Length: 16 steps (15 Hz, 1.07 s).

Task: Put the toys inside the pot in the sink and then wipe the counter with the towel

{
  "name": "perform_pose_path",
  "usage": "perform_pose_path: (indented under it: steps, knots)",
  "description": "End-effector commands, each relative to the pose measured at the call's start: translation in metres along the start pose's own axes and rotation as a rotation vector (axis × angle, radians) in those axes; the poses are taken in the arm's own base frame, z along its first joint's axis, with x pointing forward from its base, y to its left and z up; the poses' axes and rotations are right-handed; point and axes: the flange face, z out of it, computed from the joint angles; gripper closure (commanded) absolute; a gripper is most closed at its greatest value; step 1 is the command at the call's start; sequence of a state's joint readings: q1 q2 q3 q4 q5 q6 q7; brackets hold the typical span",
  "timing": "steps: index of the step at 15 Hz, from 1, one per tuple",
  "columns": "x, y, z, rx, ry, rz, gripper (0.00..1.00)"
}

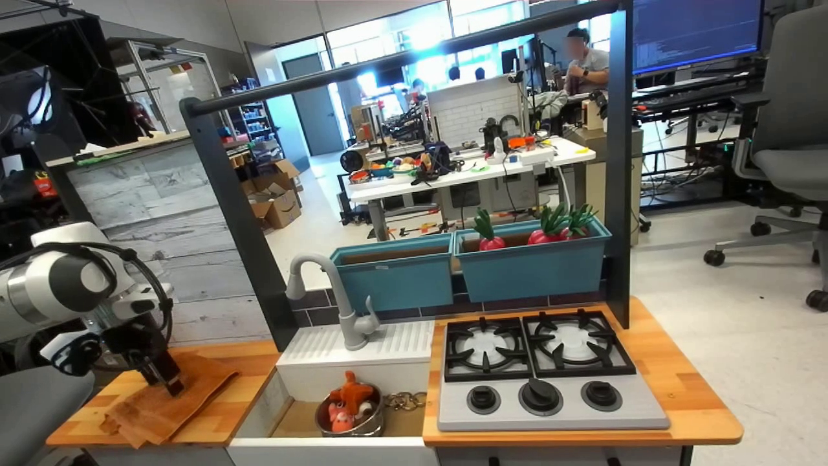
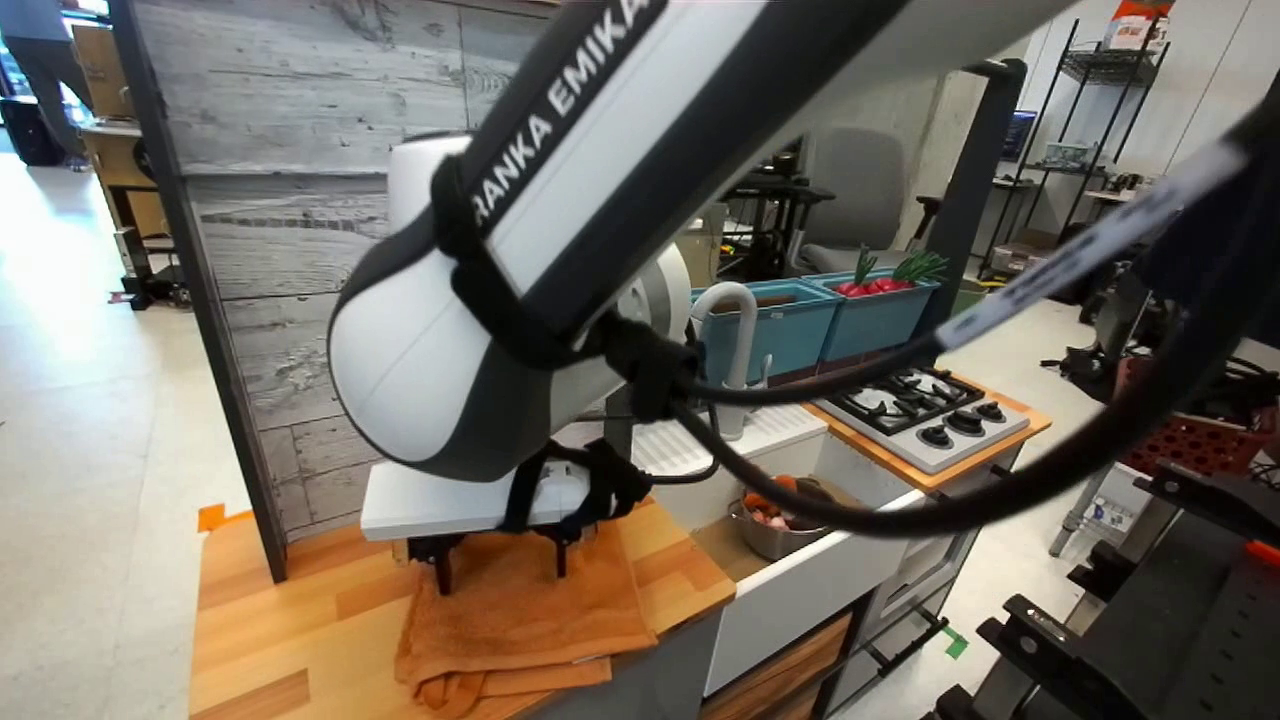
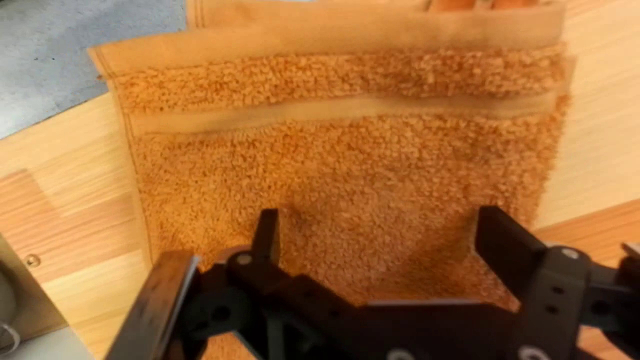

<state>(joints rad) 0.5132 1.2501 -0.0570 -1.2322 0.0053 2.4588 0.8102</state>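
Two toys (image 1: pixel 352 393) at least, one orange and one pinkish red, are seen heaped inside the steel pot (image 2: pixel 780 543), which is set down in the sink (image 1: pixel 304 453), so the first half of the task can be judged finished. The wiping appears to be left: the towel (image 3: pixel 350 170) is found lying folded in layers on the wooden counter (image 2: pixel 300 610) beside the sink, and it has not yet been taken up. Over it the gripper (image 3: pixel 378 220) is pointed downward with its jaws parted wide; cloth is seen beneath the gap, nothing is held, and whether contact is made with the pile cannot be told. A grasp on the towel can therefore be judged the step in hand. The towel's hemmed, banded end is turned toward the counter's front edge, which is overhung by one corner. The band is laid slightly askew to that edge, and the long axis seems to be directed from front to back at a slant, though the rear end is partly hidden behind the gripper.
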Motion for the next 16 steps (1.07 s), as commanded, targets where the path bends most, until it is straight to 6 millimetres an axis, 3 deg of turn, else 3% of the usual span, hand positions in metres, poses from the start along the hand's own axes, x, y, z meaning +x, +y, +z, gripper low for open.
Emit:
perform_pose_path:
  steps: [1, 5, 6, 9, 14, 16]
  knots:
    - [-0.035, -0.009, -0.066, 0.030, 0.004, -0.126, 0.00]
    - [-0.068, -0.026, -0.140, 0.111, 0.062, -0.219, 0.00]
    - [-0.048, -0.036, -0.105, 0.090, 0.045, -0.176, 0.00]
    - [-0.064, -0.037, -0.139, 0.107, 0.051, -0.199, 0.00]
    - [-0.070, -0.030, -0.138, 0.088, 0.045, -0.202, 0.00]
    - [-0.081, -0.030, -0.163, 0.119, 0.072, -0.186, 0.00]
